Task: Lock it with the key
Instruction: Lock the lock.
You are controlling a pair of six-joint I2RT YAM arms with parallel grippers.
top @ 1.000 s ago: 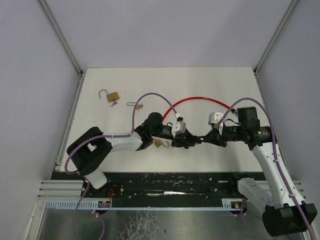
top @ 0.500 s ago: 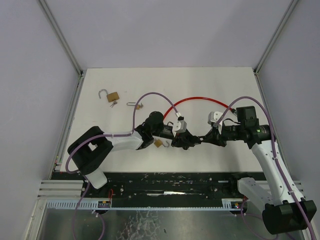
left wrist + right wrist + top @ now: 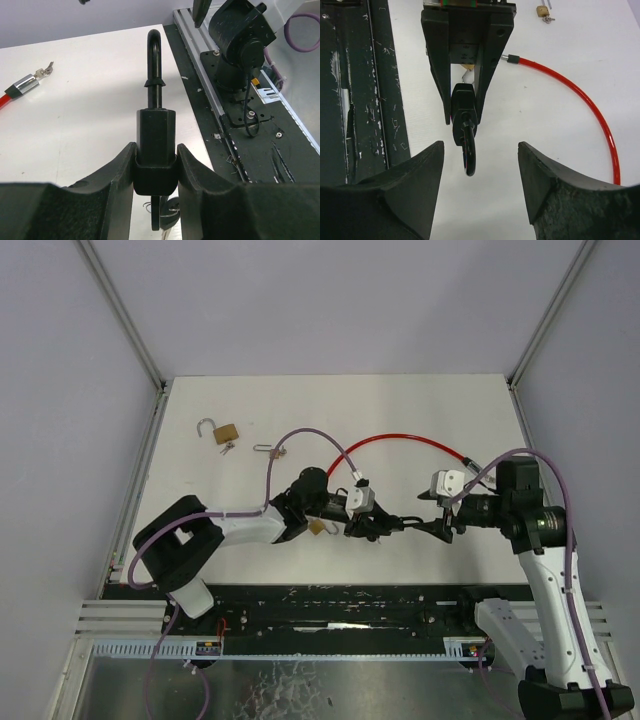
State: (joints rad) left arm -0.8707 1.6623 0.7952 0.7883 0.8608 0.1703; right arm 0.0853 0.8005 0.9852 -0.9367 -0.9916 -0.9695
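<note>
A black padlock [image 3: 156, 145] is clamped by its body in my left gripper [image 3: 156, 170], which is shut on it. Its shackle [image 3: 154, 50] points away towards the right arm. A key [image 3: 159, 214] on a wire ring sticks out of the near end of the body. From above, the padlock [image 3: 385, 525] is held well above the table between the two arms. My right gripper [image 3: 480, 155] stands open. The shackle [image 3: 469, 155] reaches in between its fingertips without touching either.
A red cable [image 3: 400, 440] arcs across the middle of the table. At the back left lies a brass padlock [image 3: 227, 432] with its shackle open and small keys [image 3: 226, 448] beside it. A second small brass padlock [image 3: 317, 527] lies under the left arm. The black rail [image 3: 355, 90] runs along the near edge.
My right gripper has let go of the black padlock's shackle, opened wide and drawn back a little to the right. The left gripper still holds the padlock in the same place.
</note>
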